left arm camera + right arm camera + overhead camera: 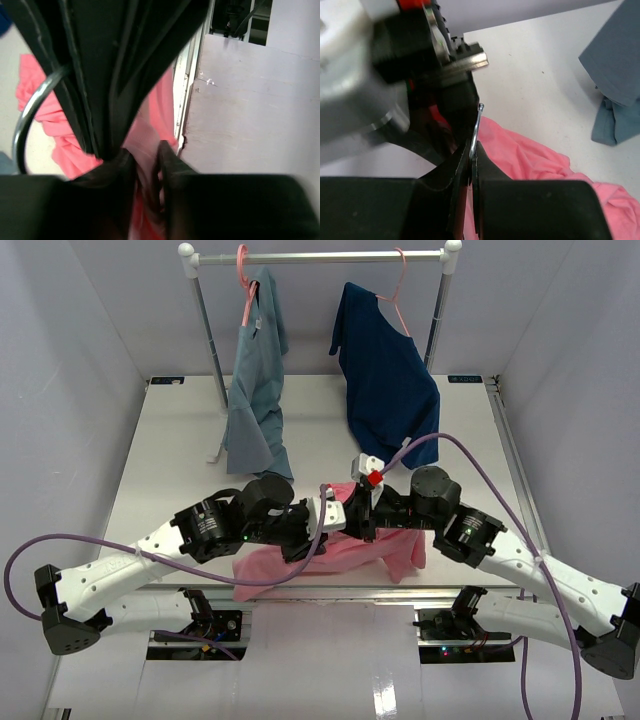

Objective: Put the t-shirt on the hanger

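The salmon-pink t-shirt (300, 562) lies crumpled at the table's near edge, under both wrists; it also shows in the left wrist view (45, 115) and the right wrist view (530, 155). My right gripper (358, 515) (472, 155) is shut on the hanger's thin metal hook (476, 127), which stands up between its fingertips. The hook curves at the left of the left wrist view (22, 125). My left gripper (335, 518) (145, 160) sits tip to tip with the right one. It is slightly open around salmon fabric together with a paler pink strip that looks like the hanger's arm. The rest of the hanger is hidden.
A white rail (320, 257) at the back carries a grey-blue shirt (255, 380) and a navy shirt (385, 370) on pink hangers. The grey-blue hem hangs near the table (615, 65). The table's front edge (187, 100) is right beside the t-shirt. A purple cable (470, 455) loops over the right arm.
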